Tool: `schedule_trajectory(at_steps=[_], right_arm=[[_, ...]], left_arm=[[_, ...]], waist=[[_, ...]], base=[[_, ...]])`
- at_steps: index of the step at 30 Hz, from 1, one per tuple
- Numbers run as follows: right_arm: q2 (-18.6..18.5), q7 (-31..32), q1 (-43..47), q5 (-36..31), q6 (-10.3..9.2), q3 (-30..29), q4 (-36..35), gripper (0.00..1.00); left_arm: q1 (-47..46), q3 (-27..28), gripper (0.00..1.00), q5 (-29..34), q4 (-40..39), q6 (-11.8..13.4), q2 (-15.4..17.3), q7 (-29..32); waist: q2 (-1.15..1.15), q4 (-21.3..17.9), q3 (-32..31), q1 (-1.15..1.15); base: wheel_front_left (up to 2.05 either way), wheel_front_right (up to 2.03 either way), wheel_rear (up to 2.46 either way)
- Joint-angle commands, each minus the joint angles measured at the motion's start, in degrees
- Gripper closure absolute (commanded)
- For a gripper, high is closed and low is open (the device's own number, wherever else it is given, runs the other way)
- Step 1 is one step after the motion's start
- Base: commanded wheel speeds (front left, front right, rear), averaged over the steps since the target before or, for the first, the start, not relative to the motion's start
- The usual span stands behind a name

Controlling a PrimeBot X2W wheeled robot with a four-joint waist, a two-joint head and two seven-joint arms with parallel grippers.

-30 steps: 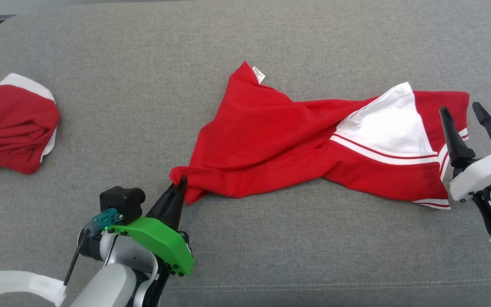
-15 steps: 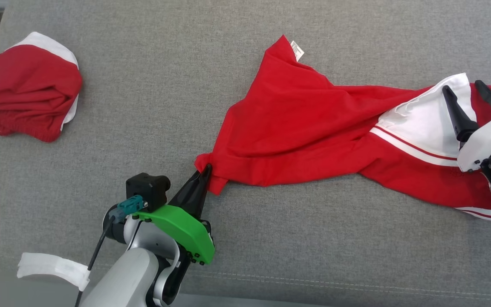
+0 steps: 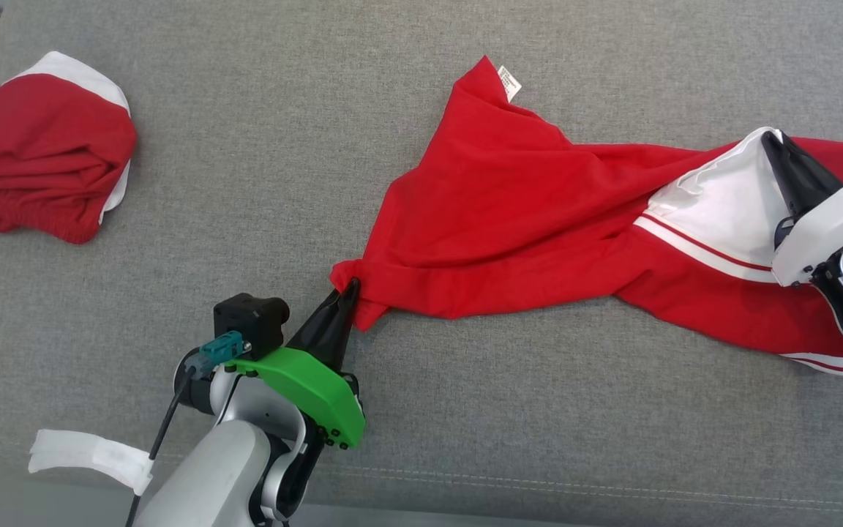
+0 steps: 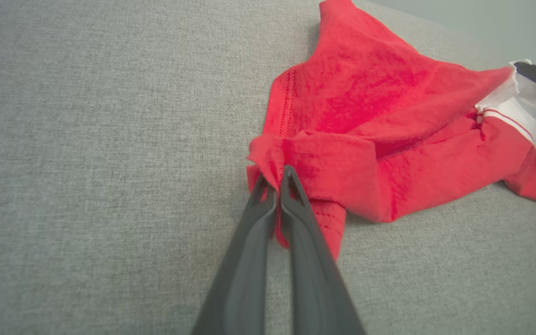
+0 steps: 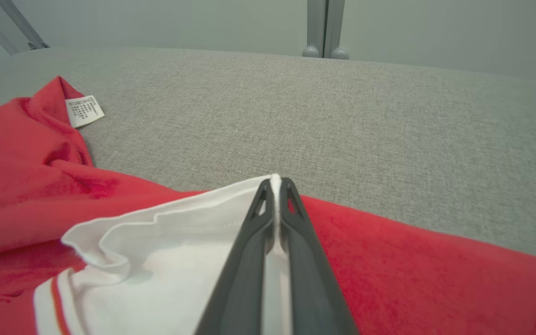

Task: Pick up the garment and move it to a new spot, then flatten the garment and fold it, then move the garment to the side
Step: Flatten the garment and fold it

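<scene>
My left tool (image 3: 348,287) is clenched on a red corner of the garment (image 3: 509,219), my right tool (image 3: 771,143) on its white edge. It lies twisted on the counter (image 3: 260,146), well right of the red bundle (image 3: 41,154). I judge flattening is starting. Next I lift and pull it taut, evenly.

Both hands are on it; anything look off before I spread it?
The red garment is twisted mid-length between the left hand, pinching a bunched corner, and the right hand, pinching the edge of its white panel. Its care label sticks out at the far corner.

Red, white-paneled garment (image 3: 509,219); heathered gray surface (image 3: 260,190)
</scene>
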Motion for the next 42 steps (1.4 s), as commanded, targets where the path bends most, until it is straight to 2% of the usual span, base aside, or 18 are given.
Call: schedule_trajectory(at_steps=[1, 6, 12, 20, 28, 34, 42], right_arm=[[-0.3, -0.9, -0.4, 1.1, -0.04, 0.6, -0.6, 1.0], [-1.6, -3.7, 0.5, 3.3, -0.04, 1.5, -3.6, 1.0], [-2.1, -4.8, 2.4, 4.3, -0.04, -2.7, -10.0, 1.0], [-0.9, -4.8, 6.4, -1.1, -0.04, -15.6, -21.6, 1.0], [-0.1, -2.2, 2.8, -6.7, -0.04, -22.7, -27.6, 1.0], [1.2, 3.1, -3.9, -9.9, -0.05, -23.7, -30.1, 1.0], [1.3, 7.9, -13.6, -11.7, -0.05, -20.5, -31.2, 1.0]], left_arm=[[-1.0, 0.3, 1.0, 0.0, 0.1, 0.2, 0.5, -0.4], [-0.8, 0.9, 1.0, 0.0, -0.8, 0.6, 1.0, -1.2], [-0.2, 2.0, 1.0, 0.5, -3.5, 1.4, 2.3, -2.3], [-1.0, 4.1, 1.0, 1.4, -9.8, 2.9, 5.2, -2.9], [-8.5, 7.3, 1.0, 3.0, -17.3, 3.3, 9.6, 0.0], [-18.6, 10.2, 1.0, 3.5, -19.8, 3.4, 11.1, 3.5], [-29.7, 10.4, 1.0, 4.5, -18.3, 2.8, 12.0, 9.1]], waist=[[0.0, -0.4, -0.3, -0.01], [0.0, -1.3, -1.7, -0.01], [0.0, -2.7, -3.8, -0.01], [0.0, -6.1, -7.4, -0.01], [0.0, -8.9, -11.2, -0.01], [0.0, -11.0, -13.6, -0.01], [0.0, -13.2, -15.8, -0.01]], base=[[0.0, 0.0, 0.0], [0.0, 0.0, 0.0], [0.0, 0.0, 0.0], [0.0, 0.0, 0.0], [0.0, 0.0, 0.0], [0.0, 0.0, 0.0], [0.0, 0.0, 0.0]])
